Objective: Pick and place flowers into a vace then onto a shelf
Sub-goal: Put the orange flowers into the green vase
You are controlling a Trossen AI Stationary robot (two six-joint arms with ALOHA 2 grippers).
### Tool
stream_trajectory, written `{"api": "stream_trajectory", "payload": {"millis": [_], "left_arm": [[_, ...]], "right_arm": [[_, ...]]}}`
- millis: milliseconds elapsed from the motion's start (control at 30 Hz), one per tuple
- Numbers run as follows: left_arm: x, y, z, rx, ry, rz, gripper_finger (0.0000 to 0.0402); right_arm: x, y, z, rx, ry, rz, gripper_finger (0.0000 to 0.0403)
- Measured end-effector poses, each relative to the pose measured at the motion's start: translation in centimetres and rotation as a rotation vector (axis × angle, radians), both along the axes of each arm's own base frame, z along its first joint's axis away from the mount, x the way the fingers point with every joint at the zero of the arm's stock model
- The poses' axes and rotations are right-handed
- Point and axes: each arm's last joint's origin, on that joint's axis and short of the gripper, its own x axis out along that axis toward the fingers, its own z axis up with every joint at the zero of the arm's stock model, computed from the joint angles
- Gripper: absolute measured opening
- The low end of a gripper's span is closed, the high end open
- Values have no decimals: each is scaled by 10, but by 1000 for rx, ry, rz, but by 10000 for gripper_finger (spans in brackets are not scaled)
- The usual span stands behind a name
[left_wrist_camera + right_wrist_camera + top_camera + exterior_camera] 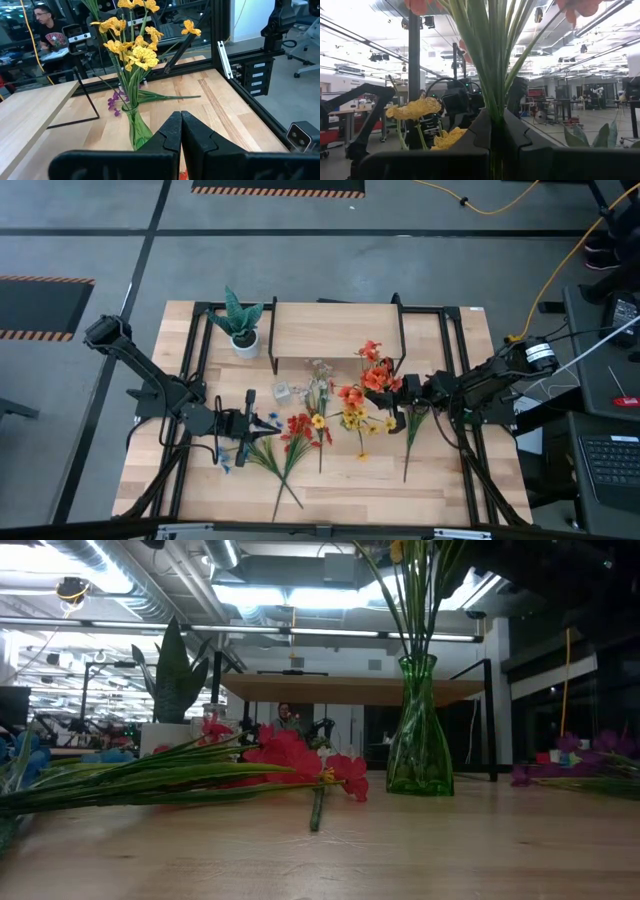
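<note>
The pale wooden desk (340, 480) stands on a grey workshop floor, framed by black metal rails, with a low shelf of pale board on thin black legs (335, 330) along its far side. A spiky green plant in a white pot (241, 323) sits beside the shelf's left end. A green glass vase (418, 730) stands upright near the middle of the desk and already holds yellow artificial blooms on thin green stalks (131, 45).

Loose flowers lie flat on the desk: red-bloomed stems (296, 430) in front of the left arm, purple-bloomed stems (117, 100) behind the vase in the left wrist view.

Right pincer (496, 130): pressed together on a bundle of green stalks topped with orange-red blooms (375, 375), held to the right of the vase. Left pincer (181, 131): fingers pressed together with nothing between them, raised over the desk and pointing toward the vase.

Step in hand, by judgement: loading the vase; the right arm's bundle is the next insert. The next move calls for the stalk ends to be aligned over the narrow vase mouth, lowered in, and only then released. The loose stems remain to be gathered, and the vase is not yet on the shelf
</note>
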Motion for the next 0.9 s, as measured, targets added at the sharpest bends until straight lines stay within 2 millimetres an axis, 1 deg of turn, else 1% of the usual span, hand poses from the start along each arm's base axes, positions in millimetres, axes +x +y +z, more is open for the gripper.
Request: {"api": "stream_trajectory", "payload": {"millis": [133, 300, 400, 900], "left_arm": [[0, 0, 0, 0, 0, 0, 4], [0, 0, 0, 0, 0, 0, 4], [0, 0, 0, 0, 0, 0, 4], [0, 0, 0, 0, 0, 0, 4]], "right_arm": [[0, 1, 0, 4, 2, 6, 12], [-6, 6, -7, 1, 31, 31, 12], [-6, 7, -8, -4, 34, 34, 12], [-6, 6, -10, -41, 35, -15, 12]]}}
